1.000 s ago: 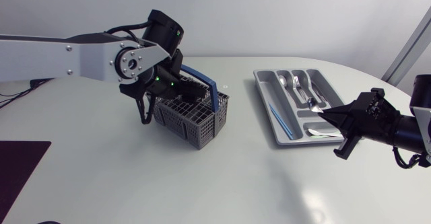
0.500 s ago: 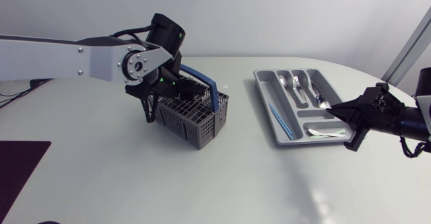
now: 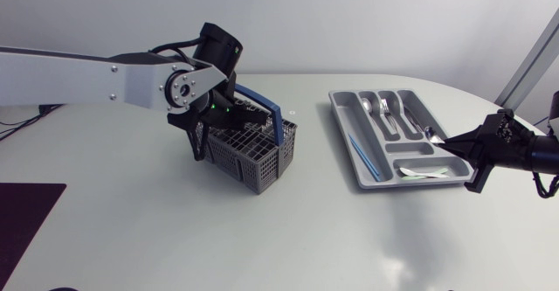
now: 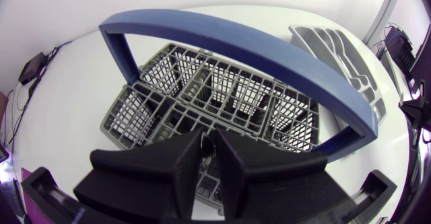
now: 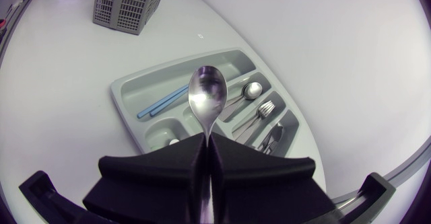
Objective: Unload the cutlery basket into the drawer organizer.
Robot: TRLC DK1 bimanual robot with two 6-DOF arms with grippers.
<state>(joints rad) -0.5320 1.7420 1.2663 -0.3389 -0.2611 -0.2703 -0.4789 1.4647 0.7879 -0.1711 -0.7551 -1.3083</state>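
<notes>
Steel spoon, clamped by its handle in the right pincer, hangs over the organizer's edge and should go down level into the slot already holding a spoon; the basket stands well apart from the organizer.

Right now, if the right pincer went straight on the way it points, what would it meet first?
Probably the drawer organizer: the right pincer, shut on a spoon, points at it, spoon bowl leading. How high it is above the organizer is unclear.
</notes>
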